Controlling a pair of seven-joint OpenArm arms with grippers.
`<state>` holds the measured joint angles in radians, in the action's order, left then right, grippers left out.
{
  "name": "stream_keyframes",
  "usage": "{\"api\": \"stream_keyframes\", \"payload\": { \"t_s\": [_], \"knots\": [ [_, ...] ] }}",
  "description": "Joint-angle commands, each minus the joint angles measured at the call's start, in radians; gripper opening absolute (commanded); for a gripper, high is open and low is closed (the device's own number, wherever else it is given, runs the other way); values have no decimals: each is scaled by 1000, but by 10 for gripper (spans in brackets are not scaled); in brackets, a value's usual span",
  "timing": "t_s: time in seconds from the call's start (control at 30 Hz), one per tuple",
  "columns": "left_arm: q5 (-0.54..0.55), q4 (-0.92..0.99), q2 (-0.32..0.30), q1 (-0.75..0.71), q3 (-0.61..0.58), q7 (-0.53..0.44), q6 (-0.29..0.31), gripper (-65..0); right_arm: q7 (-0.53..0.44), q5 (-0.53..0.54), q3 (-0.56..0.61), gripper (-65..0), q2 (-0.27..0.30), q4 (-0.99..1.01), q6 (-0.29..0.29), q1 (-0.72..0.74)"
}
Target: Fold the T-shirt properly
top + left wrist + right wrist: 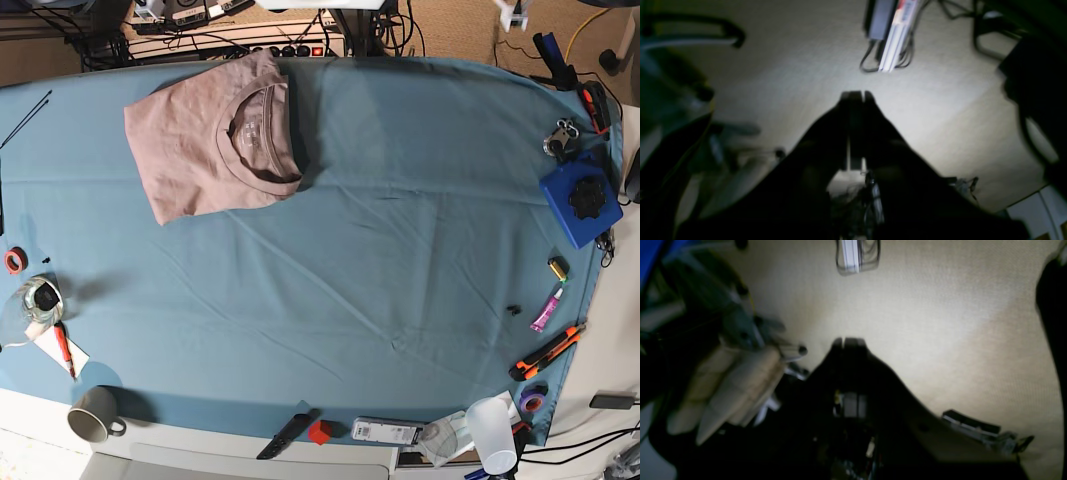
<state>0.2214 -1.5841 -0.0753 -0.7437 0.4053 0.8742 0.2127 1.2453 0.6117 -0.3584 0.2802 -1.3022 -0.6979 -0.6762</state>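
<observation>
1. Two arms are out of the base view – both wrist cams just look at beige floor.
2. Left hand and right hand are pressed together, pinching nothing.
3. T-shirt sits folded, collar up, upper left on the blue tabletop – looks done to me.

Both wrist views are dark and motion-blurred. In the left wrist view, the left gripper shows only as a black silhouette, and the shapes along the left edge are too smeared to identify. In the right wrist view, the right gripper is equally dark, and a pale beige form beside it cannot be made out. In the base view, both arms lie outside the picture, and a grey mug sits partly off the tabletop's near left corner.
</observation>
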Motion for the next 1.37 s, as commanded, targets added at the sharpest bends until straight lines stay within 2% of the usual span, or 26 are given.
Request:
{"api": "stream_keyframes", "payload": {
  "t_s": [0.0, 0.13, 0.23, 0.33, 0.47, 0.6, 0.63, 0.73, 0.83, 0.93, 1.07, 1.13, 1.33],
  "knots": [
    [-2, 32, -3, 5, 3, -8, 16, -650, -5, -20, 9, -650, 13, 26, 0, 9],
    [-51, 209, -3, 97, 3, -67, 78, -650, -86, -90, 61, -650, 14, 168, 0, 100],
    [-82, 337, -3, 151, 3, -154, 77, -650, -223, -180, 95, -650, 14, 269, 0, 150],
    [-135, 465, -3, 197, 3, -315, 77, -650, -412, -266, 122, -650, 13, 362, 0, 194],
    [-237, 641, -3, 250, 3, -594, 76, -650, -618, -370, 166, -650, 13, 472, 0, 268],
    [-288, 817, -3, 319, 3, -764, 76, -650, -788, -457, 219, -650, 13, 587, 0, 352],
    [-301, 856, -3, 337, 3, -804, 76, -650, -832, -473, 236, -650, 13, 615, 8, 372],
    [-332, 944, -4, 391, 3, -897, 77, -650, -937, -514, 302, -650, 13, 695, 120, 426],
    [-337, 975, -3, 419, 3, -952, 77, -650, -1032, -574, 380, -650, 13, 757, 221, 463],
    [-338, 975, -3, 428, 3, -961, 77, -650, -1115, -586, 461, -650, 14, 805, 309, 486],
    [-338, 971, -3, 428, 3, -961, 77, -650, -1169, -586, 550, -650, 14, 823, 394, 493],
    [-338, 971, -2, 428, 3, -961, 77, -650, -1170, -585, 582, -650, 14, 822, 414, 494],
    [-337, 970, -2, 428, 3, -961, 77, -650, -1171, -582, 608, -650, 14, 822, 418, 494]
  ]
}}
